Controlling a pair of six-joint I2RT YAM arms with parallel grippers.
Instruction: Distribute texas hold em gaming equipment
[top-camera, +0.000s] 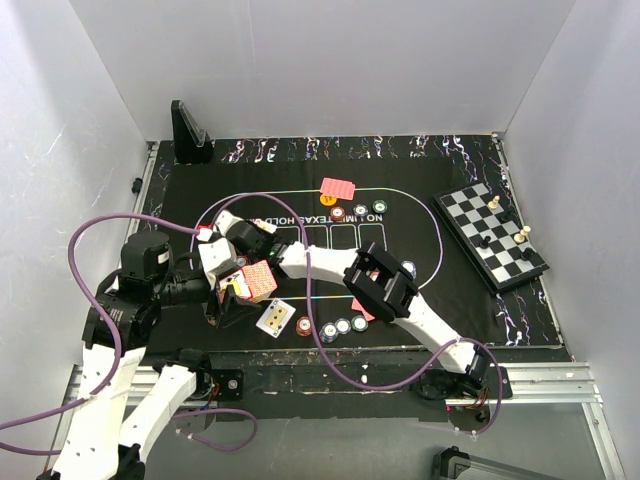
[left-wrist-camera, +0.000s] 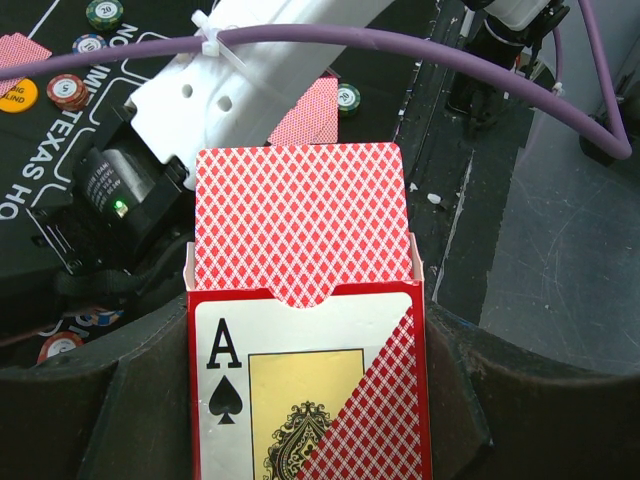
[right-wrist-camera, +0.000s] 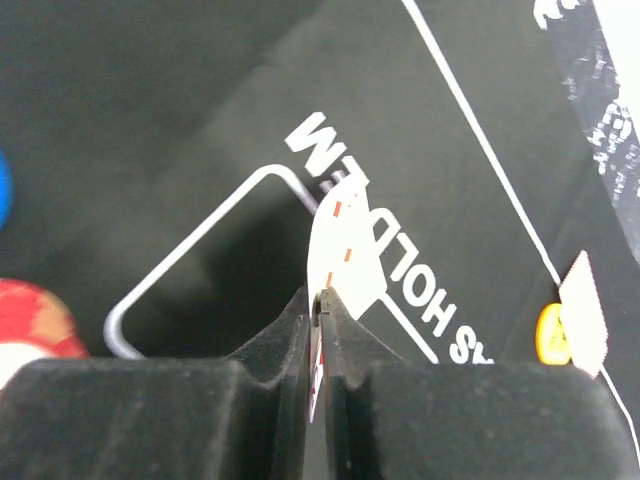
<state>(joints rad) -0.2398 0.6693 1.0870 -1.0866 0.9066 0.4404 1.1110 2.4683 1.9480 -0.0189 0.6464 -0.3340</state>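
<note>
Left gripper (left-wrist-camera: 310, 405) is clenched on the red card box (left-wrist-camera: 300, 250). Right gripper (right-wrist-camera: 321, 312) pinches one card (right-wrist-camera: 345, 240) edge-on. Chips (top-camera: 343, 325) lie at the six o'clock edge of the mat (top-camera: 420, 290).

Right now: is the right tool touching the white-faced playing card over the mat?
Touching. Right wrist view: the right tool is clamped on the lower edge of the white-faced playing card, seen edge-on, no gap visible.

The right gripper (right-wrist-camera: 320, 296) pinched a playing card (right-wrist-camera: 345, 245), seen edge-on, above the black mat (right-wrist-camera: 200, 100) and its white lettering. A red chip (right-wrist-camera: 30, 320) sat at left, and what looked like a yellow marker (right-wrist-camera: 550, 335) at right.
</note>
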